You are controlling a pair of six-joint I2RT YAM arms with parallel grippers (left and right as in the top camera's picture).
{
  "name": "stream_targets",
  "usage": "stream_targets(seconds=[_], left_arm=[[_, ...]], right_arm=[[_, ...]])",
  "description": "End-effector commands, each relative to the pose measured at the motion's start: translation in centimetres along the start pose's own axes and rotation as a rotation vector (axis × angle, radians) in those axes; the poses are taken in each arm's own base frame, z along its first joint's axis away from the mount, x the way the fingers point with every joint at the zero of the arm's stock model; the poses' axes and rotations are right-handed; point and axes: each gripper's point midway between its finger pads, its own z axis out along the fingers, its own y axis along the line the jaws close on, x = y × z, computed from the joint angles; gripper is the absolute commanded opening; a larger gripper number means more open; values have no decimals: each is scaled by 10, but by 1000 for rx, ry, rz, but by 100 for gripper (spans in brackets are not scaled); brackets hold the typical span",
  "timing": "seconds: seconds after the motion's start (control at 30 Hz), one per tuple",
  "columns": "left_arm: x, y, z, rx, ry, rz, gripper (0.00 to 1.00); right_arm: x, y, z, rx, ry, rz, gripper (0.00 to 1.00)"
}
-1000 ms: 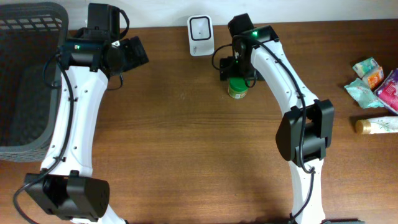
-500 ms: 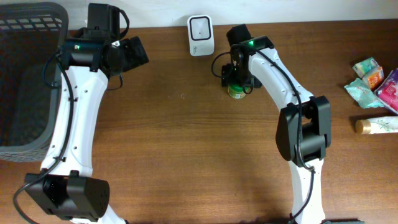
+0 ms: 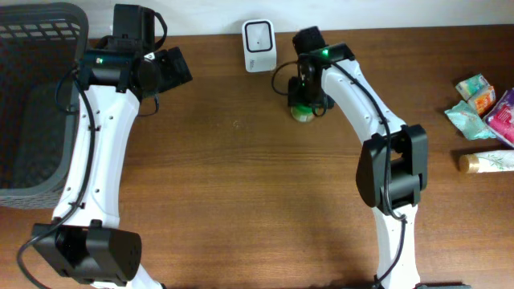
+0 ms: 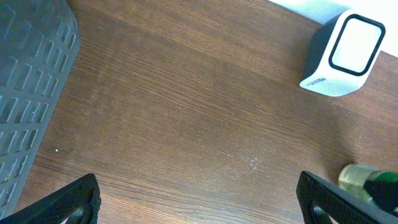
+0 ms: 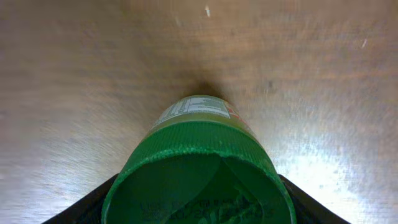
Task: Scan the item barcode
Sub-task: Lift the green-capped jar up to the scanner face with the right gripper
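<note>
The item is a small jar (image 3: 303,113) with a green lid, held upright just above the wooden table just right of the white barcode scanner (image 3: 259,46). My right gripper (image 3: 306,101) has come down over it from above. In the right wrist view the green lid (image 5: 196,146) fills the gap between the two black fingers (image 5: 93,202), which press against its left and right sides. My left gripper (image 4: 199,202) hangs open over bare wood at the back left. Its view shows the scanner (image 4: 342,56) and the jar (image 4: 353,177) at the right edge.
A dark grey basket (image 3: 32,96) stands at the far left, its wall (image 4: 31,81) also showing in the left wrist view. Several packets (image 3: 482,100) and a tube (image 3: 486,161) lie at the right edge of the table.
My right gripper has dropped over the jar and its jaws have narrowed until they meet the lid. The left arm has not moved.
</note>
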Motion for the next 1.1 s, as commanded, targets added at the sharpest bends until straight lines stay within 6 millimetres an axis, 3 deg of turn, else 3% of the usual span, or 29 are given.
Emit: stream_targets(seconds=[0.0, 0.2, 0.33, 0.5, 0.6, 0.67, 0.77, 0.87, 0.93, 1.07], left_arm=[[3, 2, 5, -16, 10, 23, 99], [3, 2, 5, -16, 10, 23, 99], [3, 2, 5, -16, 10, 23, 99], [3, 2, 5, -16, 10, 23, 99], [3, 2, 5, -16, 10, 23, 99], [3, 2, 5, -16, 10, 23, 99], [3, 2, 5, -16, 10, 23, 99], [3, 2, 5, -16, 10, 23, 99], [3, 2, 5, -16, 10, 23, 99], [3, 2, 5, -16, 10, 23, 99]], right_arm=[[-39, 12, -31, -53, -137, -2, 65], [-99, 51, -58, -237, -388, -18, 66], [-146, 84, -96, -362, -634, -54, 70], [-172, 104, -128, -402, -819, -132, 70], [-176, 108, -125, -409, -848, -137, 69], [-176, 104, -112, -381, -828, -126, 63], [-173, 104, -102, -374, -803, -127, 70], [-169, 101, -98, -364, -779, -125, 70], [-159, 89, -87, -333, -706, -117, 70], [-122, 47, -60, -238, -482, -78, 72]])
